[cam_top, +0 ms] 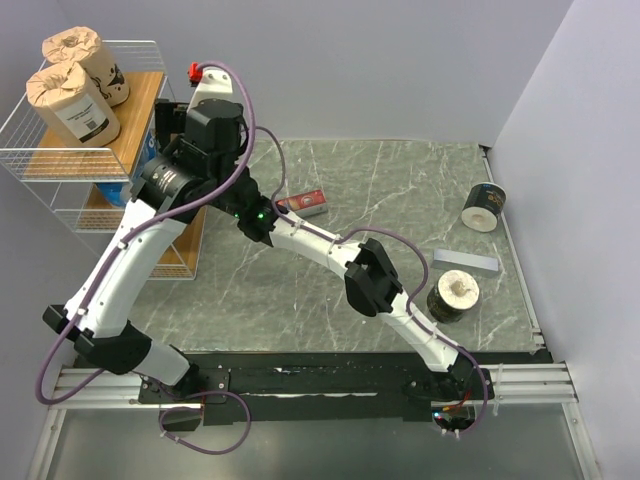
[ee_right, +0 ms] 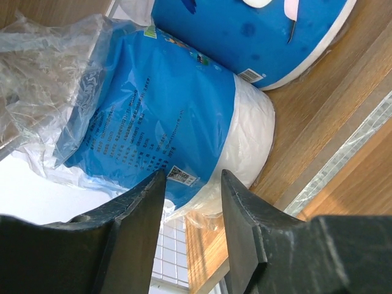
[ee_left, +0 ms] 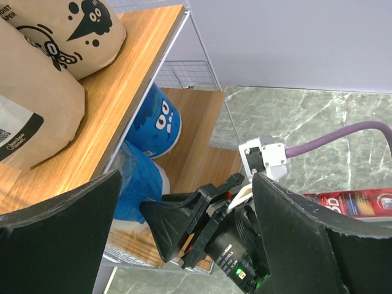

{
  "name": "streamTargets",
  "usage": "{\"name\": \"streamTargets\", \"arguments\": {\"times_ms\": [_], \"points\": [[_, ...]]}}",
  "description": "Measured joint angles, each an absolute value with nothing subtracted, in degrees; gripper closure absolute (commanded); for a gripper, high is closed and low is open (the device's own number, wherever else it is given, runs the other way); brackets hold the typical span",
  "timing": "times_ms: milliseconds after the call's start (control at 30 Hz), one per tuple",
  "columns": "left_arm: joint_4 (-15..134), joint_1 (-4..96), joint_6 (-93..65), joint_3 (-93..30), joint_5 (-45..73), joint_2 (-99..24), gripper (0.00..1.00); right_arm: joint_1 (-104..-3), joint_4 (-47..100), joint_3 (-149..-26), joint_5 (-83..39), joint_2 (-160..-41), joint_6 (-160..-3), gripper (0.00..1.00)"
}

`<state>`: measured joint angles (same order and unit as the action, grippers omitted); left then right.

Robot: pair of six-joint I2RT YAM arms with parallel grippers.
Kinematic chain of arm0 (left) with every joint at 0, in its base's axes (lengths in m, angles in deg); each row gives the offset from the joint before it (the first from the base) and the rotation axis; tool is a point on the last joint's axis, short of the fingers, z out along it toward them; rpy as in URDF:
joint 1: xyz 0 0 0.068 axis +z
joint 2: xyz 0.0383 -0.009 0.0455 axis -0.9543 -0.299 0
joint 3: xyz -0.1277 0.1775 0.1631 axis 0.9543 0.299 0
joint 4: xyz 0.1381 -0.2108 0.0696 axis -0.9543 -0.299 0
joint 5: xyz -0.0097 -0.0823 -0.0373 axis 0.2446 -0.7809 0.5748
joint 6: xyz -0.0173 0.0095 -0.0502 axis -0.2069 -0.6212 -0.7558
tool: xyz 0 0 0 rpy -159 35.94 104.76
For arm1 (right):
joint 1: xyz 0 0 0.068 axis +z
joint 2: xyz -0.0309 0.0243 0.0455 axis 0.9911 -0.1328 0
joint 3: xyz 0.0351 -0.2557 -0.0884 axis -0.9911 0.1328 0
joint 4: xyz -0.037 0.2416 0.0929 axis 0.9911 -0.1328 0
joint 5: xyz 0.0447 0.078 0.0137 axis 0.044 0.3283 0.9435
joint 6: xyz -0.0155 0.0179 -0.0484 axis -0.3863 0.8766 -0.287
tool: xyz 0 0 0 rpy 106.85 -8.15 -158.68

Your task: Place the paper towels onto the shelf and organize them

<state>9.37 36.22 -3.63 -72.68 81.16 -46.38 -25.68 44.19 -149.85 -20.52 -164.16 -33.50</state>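
Note:
Two kraft-brown rolls (cam_top: 75, 100) (cam_top: 90, 55) stand on the top board of the shelf (cam_top: 143, 105). Two blue-and-white rolls lie on the middle board, one with a face print (ee_left: 153, 122) and one in loose plastic wrap (ee_right: 165, 122). Two dark rolls (cam_top: 485, 207) (cam_top: 453, 296) sit on the table at the right. My right gripper (ee_right: 193, 177) is open, its tips just short of the wrapped blue roll and holding nothing. My left gripper (ee_left: 187, 184) is wide open and empty beside the shelf, above the right gripper's finger (ee_left: 168, 223).
A flat red box (cam_top: 303, 203) lies on the table near the shelf. A clear flat bar (cam_top: 465, 260) lies between the two dark rolls. The two arms cross in front of the shelf. Walls close in the back and the right.

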Motion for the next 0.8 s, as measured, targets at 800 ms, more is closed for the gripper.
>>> {"name": "streamTargets", "arguments": {"times_ms": [800], "points": [[9.37,36.14,-4.24,-69.82,69.91,-39.51,0.01,-31.69,43.99,-131.97,-13.64,-152.18,-42.79,0.43]]}}
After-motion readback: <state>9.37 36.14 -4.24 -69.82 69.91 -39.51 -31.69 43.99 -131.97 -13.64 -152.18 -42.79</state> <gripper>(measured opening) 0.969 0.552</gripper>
